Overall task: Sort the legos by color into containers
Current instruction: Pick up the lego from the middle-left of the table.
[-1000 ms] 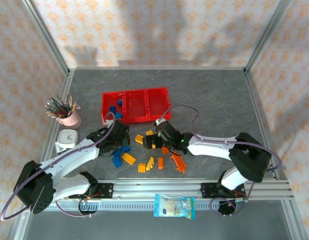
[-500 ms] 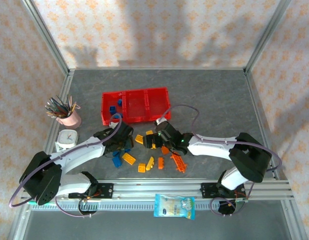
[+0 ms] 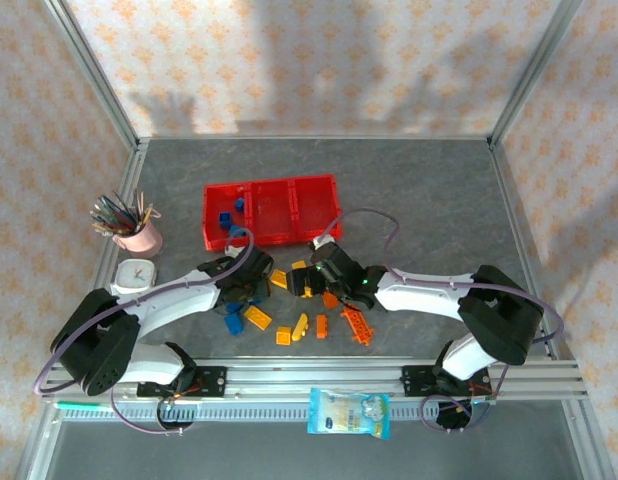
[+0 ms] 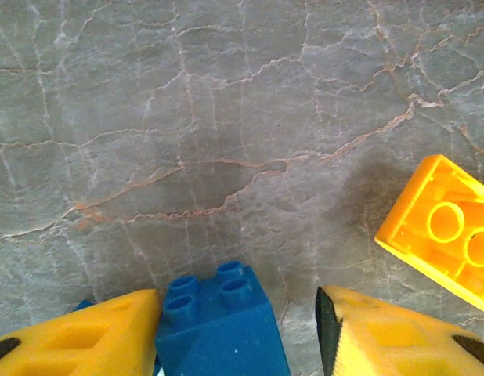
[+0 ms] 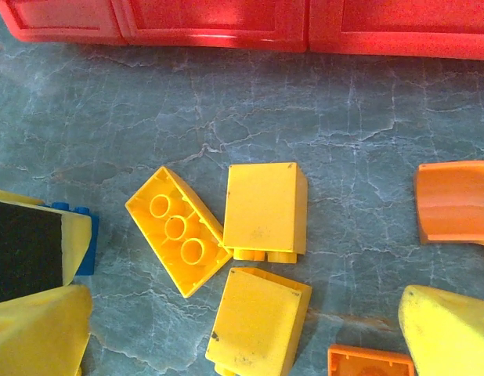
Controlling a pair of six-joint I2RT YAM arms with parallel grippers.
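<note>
- Between the yellow fingers (image 4: 85, 329) of the left tool (image 4: 236, 309), low on the grey counter (image 4: 226, 117): a blue brick (image 4: 214, 337), touched on one side, a sliver of gap on the other.
- Left tool narrower than a second ago and swung in toward the pile; closing for a pick, not yet pinched.
- Farther back: red containers (image 3: 289, 238), blue bricks (image 3: 229, 218) already in the left bin.
- Just beside the pick: a yellow brick (image 4: 446, 231), likely to be nudged.
- Right tool (image 5: 250, 309) spread wide, holding nothing, over three yellow bricks (image 5: 265, 207); both arms crowding one patch.
- Off left: pink pen cup (image 3: 139, 238), well apart.
</note>
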